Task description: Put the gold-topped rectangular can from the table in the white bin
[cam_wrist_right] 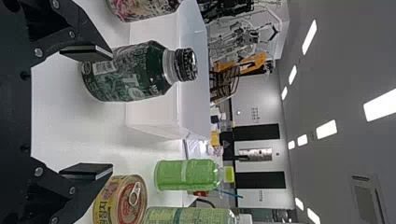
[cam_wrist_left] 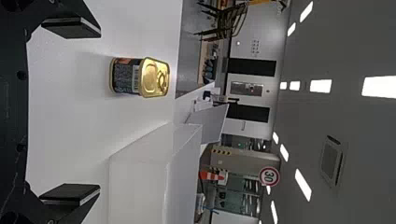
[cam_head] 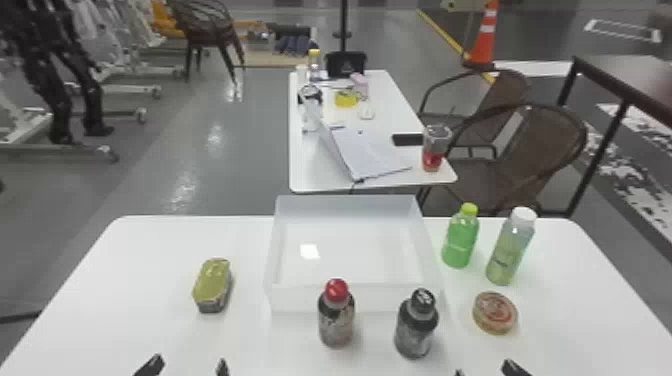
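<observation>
Head view: I'm looking down on a white bin (cam_head: 300, 299) on the table (cam_head: 125, 250), my landmark for everything else.
Gold-topped rectangular can (cam_head: 212, 285): left of the bin and apart from it, upright on its base with the gold lid and pull ring facing up. Standing so, it offers me its sides for a pinch.
Left gripper (cam_wrist_left: 100, 112): fingers wide apart with nothing between them, on the robot's side of the bin and left of it. That spread suits a can I have yet to take, and this arm is on the can's side, so I'd use it.
Right gripper (cam_wrist_right: 112, 112): also wide and empty, at the bin's near right; I judge it can wait there.
Bottles: red-capped one (cam_head: 336, 320) and black-capped one (cam_head: 416, 327) before the bin's near wall, green one (cam_head: 460, 242) and white-capped one (cam_head: 509, 252) to its right.
Round tin (cam_head: 495, 312): right of the bin, nearer me.
Next move: bring the left fingers around the can's sides, close, then lift above the bin's wall before crossing; carried low, it could knock that wall.
</observation>
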`<control>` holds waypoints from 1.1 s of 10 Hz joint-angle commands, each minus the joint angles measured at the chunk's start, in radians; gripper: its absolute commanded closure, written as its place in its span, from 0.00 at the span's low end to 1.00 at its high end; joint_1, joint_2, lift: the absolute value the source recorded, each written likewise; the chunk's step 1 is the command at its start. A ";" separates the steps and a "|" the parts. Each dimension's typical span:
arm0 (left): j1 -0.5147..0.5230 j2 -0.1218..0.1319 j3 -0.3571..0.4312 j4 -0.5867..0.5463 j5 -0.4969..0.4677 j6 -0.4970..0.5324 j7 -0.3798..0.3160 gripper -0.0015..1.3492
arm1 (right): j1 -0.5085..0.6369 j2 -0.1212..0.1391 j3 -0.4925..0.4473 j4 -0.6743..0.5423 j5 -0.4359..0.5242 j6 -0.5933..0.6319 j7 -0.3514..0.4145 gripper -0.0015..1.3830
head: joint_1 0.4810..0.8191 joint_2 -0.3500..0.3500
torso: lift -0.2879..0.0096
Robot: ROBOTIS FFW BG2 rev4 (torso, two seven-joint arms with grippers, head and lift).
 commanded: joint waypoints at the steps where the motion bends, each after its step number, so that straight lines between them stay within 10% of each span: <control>1: 0.000 0.000 0.000 0.000 0.000 0.000 0.000 0.10 | -0.001 0.001 0.000 0.001 0.000 0.000 0.000 0.30 | 0.20 0.50 | 0.63; 11: -0.086 0.026 -0.017 0.071 -0.004 0.029 -0.003 0.10 | -0.004 0.001 0.000 0.004 0.000 0.000 0.000 0.30 | 0.20 0.50 | 0.63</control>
